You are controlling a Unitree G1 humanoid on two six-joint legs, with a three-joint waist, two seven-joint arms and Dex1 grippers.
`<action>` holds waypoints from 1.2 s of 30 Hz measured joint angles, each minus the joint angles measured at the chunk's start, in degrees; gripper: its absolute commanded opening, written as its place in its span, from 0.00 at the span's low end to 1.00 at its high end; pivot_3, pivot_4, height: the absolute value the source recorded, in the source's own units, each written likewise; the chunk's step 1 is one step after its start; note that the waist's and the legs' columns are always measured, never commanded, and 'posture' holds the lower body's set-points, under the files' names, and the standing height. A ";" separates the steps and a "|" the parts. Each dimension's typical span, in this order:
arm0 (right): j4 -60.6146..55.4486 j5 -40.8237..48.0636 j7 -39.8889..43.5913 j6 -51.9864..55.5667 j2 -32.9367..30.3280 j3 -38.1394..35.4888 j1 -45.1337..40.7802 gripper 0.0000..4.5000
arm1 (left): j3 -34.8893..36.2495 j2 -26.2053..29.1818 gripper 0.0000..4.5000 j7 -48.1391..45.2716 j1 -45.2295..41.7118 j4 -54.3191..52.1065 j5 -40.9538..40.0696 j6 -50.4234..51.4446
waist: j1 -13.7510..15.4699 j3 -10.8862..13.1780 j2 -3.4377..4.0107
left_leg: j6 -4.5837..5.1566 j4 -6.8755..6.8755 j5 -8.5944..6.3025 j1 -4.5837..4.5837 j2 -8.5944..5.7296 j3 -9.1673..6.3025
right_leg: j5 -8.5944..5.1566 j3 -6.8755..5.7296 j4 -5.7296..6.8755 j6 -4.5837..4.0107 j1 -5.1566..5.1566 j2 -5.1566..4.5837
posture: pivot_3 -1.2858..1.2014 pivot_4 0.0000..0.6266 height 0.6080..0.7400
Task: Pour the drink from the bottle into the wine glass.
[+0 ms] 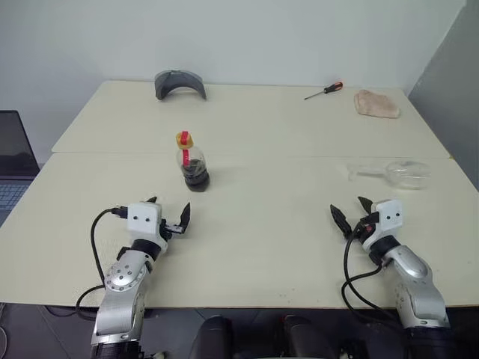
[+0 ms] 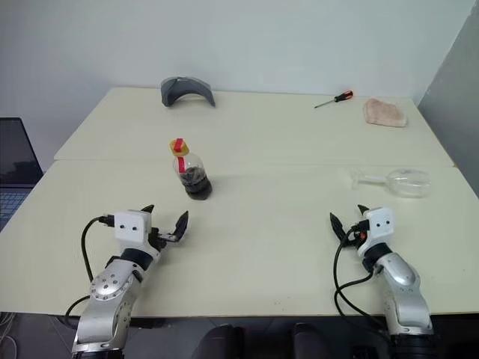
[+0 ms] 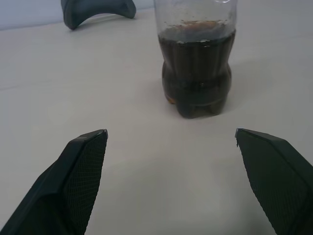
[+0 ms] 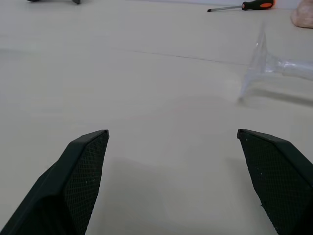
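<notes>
At the far left edge we see part of a laptop beside the pale surface. Our left tool hovers low over the near part of the surface with its two black fingers spread wide and nothing between them. Just beyond it, apart from the fingers, the bottle stands upright with its yellow cap on; the drink fills its lower body. Farther back, near the far edge, lies a grey curved object. Moving right, a screwdriver with a red handle rests at the back, and next to it a crumpled beige cloth. Nearer to us on the right, the wine glass lies on its side, foot toward the middle of the surface and bowl toward the right edge. Our right tool hangs low in front of the glass, well short of it, fingers wide apart and empty.
</notes>
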 measured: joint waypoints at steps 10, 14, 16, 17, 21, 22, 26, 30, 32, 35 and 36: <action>-1.34 0.05 0.53 0.01 -0.14 -0.18 0.55 1.00 | -1.57 0.44 0.99 -1.67 0.04 -0.48 0.36 1.46 | -0.01 0.00 0.00 | 0.00 0.00 0.00 0.00 0.00 -0.01 | 0.00 0.00 0.00 0.00 0.00 0.00 | 0.52 0.24 1.00; -6.09 1.36 7.13 1.42 -4.79 2.73 2.69 1.00 | -1.47 1.29 0.99 -5.39 0.04 -0.97 -2.26 1.36 | 0.00 0.04 0.06 | 0.00 0.01 0.00 -0.02 -0.01 0.01 | 0.00 0.01 -0.02 0.01 -0.01 -0.01 | 0.52 0.24 1.00; -10.34 3.05 11.94 2.98 -7.72 4.72 3.19 1.00 | -1.17 1.35 0.99 -6.52 -0.38 -1.62 -3.23 -0.19 | 0.00 0.04 0.04 | 0.01 0.02 0.00 -0.01 0.01 -0.02 | 0.00 -0.01 -0.03 0.00 0.00 0.00 | 0.52 0.24 1.00; -12.85 4.39 14.40 4.26 -9.65 5.85 3.14 1.00 | -1.18 1.62 0.99 -7.06 -0.99 -1.76 -3.25 -0.81 | 0.00 0.05 0.05 | 0.01 0.02 0.00 0.00 0.00 -0.02 | 0.00 -0.01 -0.03 0.01 0.01 0.00 | 0.52 0.24 1.00; -19.86 8.73 20.01 9.17 -14.35 7.19 1.86 1.00 | -1.07 2.61 0.99 -7.46 -3.50 -1.72 -3.27 -1.39 | 0.03 0.05 0.03 | 0.01 0.04 0.00 0.00 0.00 -0.10 | -0.01 -0.08 -0.12 0.01 0.11 0.01 | 0.52 0.24 1.00; -21.08 9.60 21.18 10.38 -15.18 7.51 1.16 1.00 | -1.08 2.61 0.99 -7.52 -4.06 -1.71 -3.33 -1.32 | 0.03 0.05 0.03 | 0.01 0.04 0.00 0.01 0.00 -0.12 | -0.01 -0.10 -0.17 0.01 0.15 0.01 | 0.52 0.24 1.00; -24.45 13.53 24.55 14.85 -17.84 8.42 -1.25 1.00 | -1.08 2.61 0.99 -7.34 -5.71 -1.68 -3.91 0.07 | 0.11 0.06 0.01 | 0.01 0.03 -0.01 0.01 0.00 -0.19 | 0.01 -0.15 -0.36 0.02 0.26 0.01 | 0.52 0.24 1.00; -25.78 16.26 25.69 17.58 -18.50 8.36 -1.86 1.00 | -1.08 2.60 0.99 -7.14 -5.70 -1.68 -4.14 1.53 | 0.25 0.10 -0.06 | 0.01 0.04 -0.01 0.00 -0.01 -0.21 | 0.02 -0.15 -0.41 0.04 0.29 0.01 | 0.52 0.24 1.00; -25.68 17.18 25.35 18.14 -17.76 8.05 -2.23 1.00 | -1.08 2.61 0.99 -6.94 -5.57 -1.69 -4.11 1.69 | 0.31 0.10 -0.07 | 0.01 0.04 -0.01 0.01 -0.01 -0.20 | 0.03 -0.15 -0.40 0.04 0.29 0.01 | 0.52 0.24 1.00; -25.25 17.59 24.69 18.13 -16.70 7.97 -3.69 1.00 | -1.07 2.59 0.99 -6.46 -5.45 -1.69 -4.08 1.81 | 0.31 0.10 -0.06 | 0.01 0.04 -0.01 0.01 -0.01 -0.20 | 0.03 -0.15 -0.40 0.04 0.29 0.01 | 0.52 0.24 1.00; -24.93 17.55 24.49 17.98 -16.60 7.95 -4.23 1.00 | -1.06 2.59 0.99 -6.25 -5.45 -1.66 -4.09 1.81 | 0.35 0.10 -0.06 | 0.01 0.05 -0.01 0.01 -0.01 -0.20 | 0.03 -0.15 -0.41 0.04 0.29 0.01 | 0.52 0.24 1.00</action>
